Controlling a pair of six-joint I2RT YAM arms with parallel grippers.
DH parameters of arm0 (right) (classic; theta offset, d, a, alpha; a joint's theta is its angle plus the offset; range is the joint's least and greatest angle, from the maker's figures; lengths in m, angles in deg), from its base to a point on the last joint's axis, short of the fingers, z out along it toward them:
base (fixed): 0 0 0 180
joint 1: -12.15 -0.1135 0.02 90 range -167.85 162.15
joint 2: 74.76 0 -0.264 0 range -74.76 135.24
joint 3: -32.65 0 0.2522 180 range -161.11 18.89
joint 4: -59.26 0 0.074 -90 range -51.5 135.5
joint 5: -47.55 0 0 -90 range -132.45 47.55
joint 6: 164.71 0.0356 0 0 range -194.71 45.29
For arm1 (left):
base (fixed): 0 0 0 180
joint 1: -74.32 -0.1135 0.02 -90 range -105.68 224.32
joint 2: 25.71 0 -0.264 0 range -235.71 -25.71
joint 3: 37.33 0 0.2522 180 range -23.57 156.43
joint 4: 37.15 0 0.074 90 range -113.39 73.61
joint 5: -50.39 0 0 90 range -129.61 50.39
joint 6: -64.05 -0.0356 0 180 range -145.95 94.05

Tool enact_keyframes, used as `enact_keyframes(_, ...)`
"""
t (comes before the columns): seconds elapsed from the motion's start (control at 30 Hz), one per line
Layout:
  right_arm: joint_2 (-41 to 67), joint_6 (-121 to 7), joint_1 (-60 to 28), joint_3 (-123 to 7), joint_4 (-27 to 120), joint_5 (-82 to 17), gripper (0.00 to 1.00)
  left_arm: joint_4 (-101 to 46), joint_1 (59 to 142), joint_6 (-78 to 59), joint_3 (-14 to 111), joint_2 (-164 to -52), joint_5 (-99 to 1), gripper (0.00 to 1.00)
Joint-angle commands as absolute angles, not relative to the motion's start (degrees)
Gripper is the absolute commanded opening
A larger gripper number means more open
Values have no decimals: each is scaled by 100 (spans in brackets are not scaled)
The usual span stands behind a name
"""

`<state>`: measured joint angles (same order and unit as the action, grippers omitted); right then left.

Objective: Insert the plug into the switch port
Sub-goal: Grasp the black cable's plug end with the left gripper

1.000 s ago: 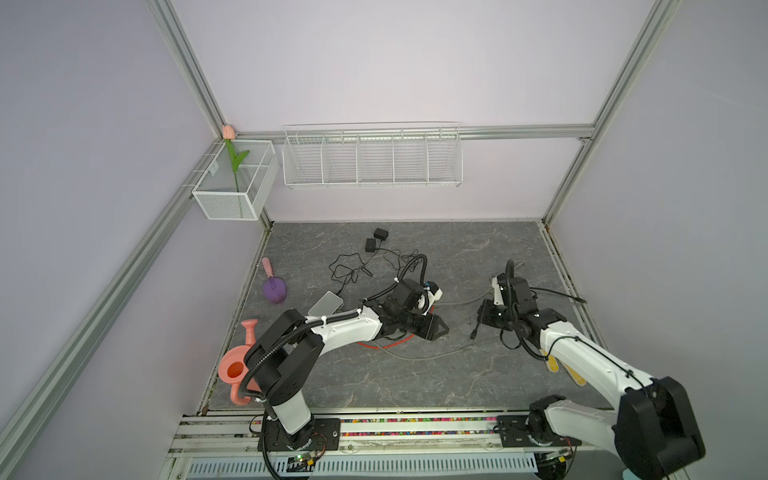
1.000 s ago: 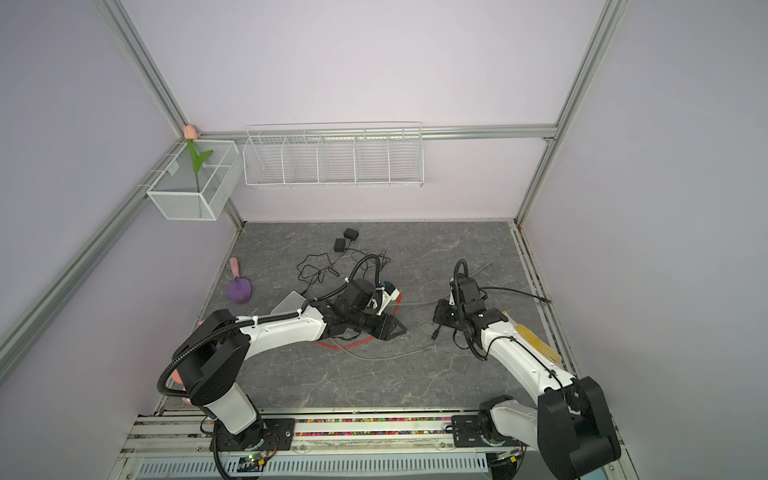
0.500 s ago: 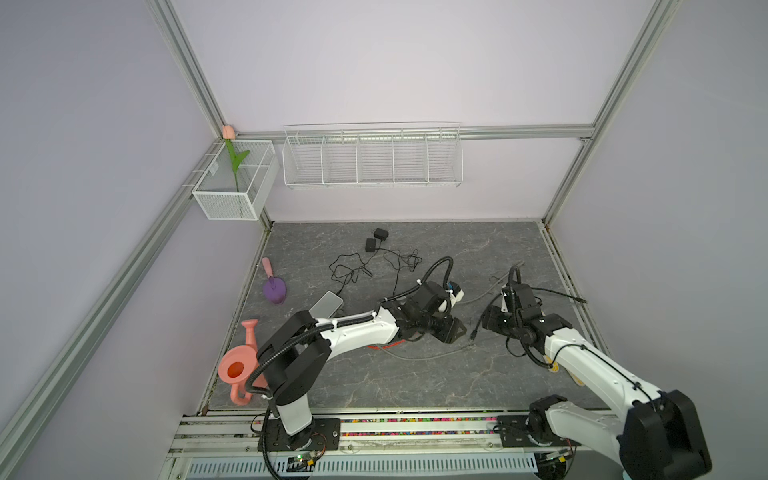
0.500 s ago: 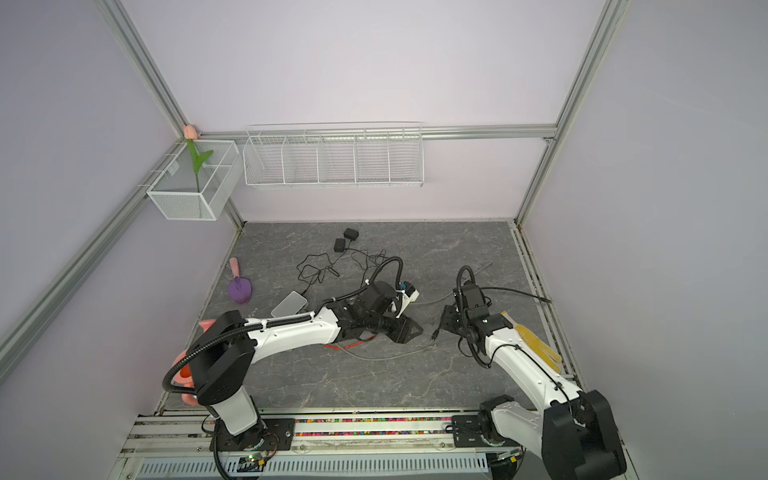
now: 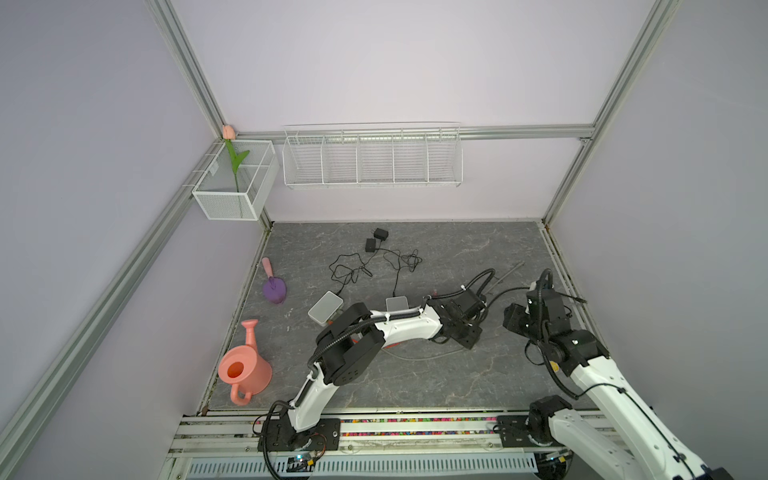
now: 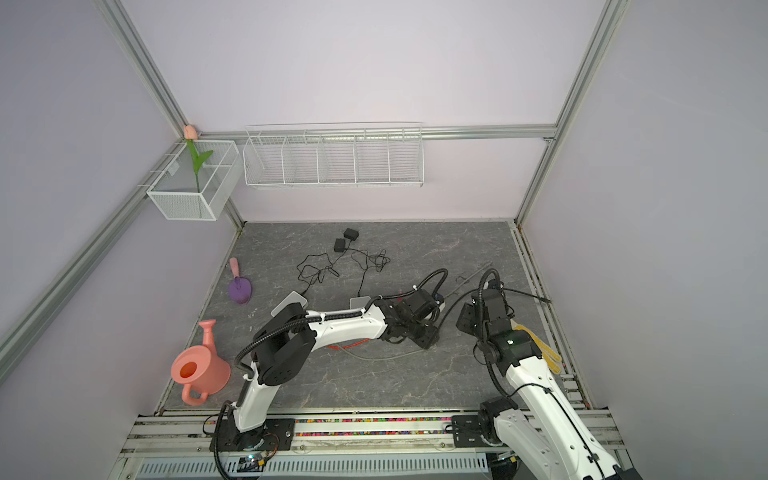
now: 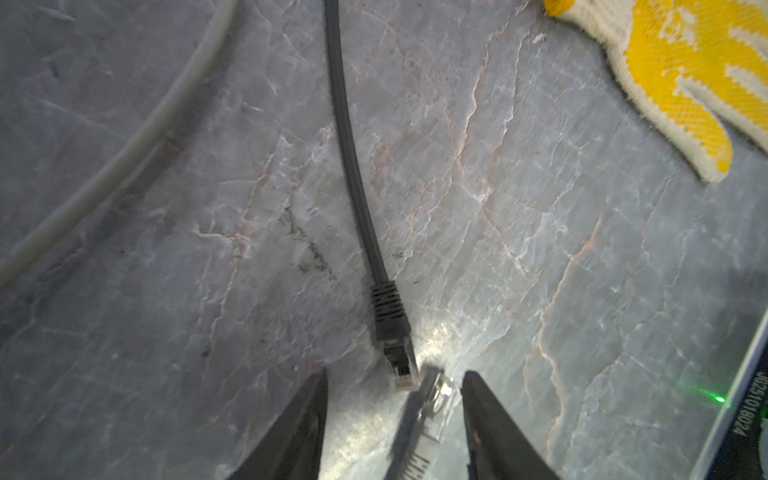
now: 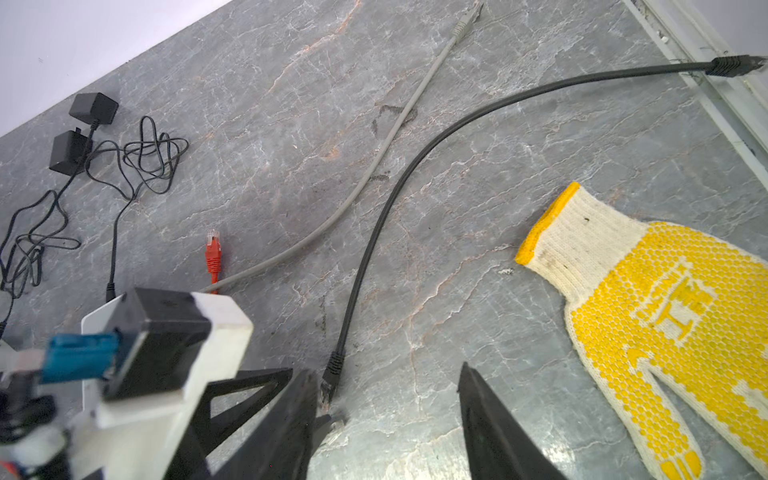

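Note:
A black cable's plug (image 7: 395,353) lies on the grey floor just ahead of my left gripper (image 7: 395,373). Those jaws stand apart, and a grey cable's clear plug (image 7: 434,399) sits loose between them, near one finger. In the right wrist view the same black plug (image 8: 329,380) rests beside one finger of my right gripper (image 8: 385,369), which is open and holds nothing. Two white switches (image 5: 325,306) (image 5: 397,302) lie to the left, behind the left arm; their ports are hidden. In a top view both grippers (image 5: 476,332) (image 5: 513,322) are close together at centre right.
A yellow-dotted glove (image 8: 665,311) lies by the right rail. A red cable's plug (image 8: 212,249) and a long grey cable (image 8: 374,166) cross the floor. Black adapters (image 5: 376,239) with tangled wires lie at the back. A pink watering can (image 5: 245,370) and a purple trowel (image 5: 274,289) are at the left.
My left arm has reached right, bringing its gripper up to the right one. The right gripper has opened, shifted slightly right, and the black plug now lies on the floor.

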<state>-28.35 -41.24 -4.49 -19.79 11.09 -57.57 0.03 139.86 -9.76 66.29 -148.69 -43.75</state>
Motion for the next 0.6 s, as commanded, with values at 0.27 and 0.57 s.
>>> enact_keyframes(0.27, -3216, -4149, -360, -1827, 980, -5774, 57, 804, 14049, -1083, 7361, -15431, -3969, 52)
enact_keyframes(0.57, -3558, -4188, -300, -1795, 806, -5836, 55, 1338, 14172, -1143, 7880, -15809, -3939, 43)
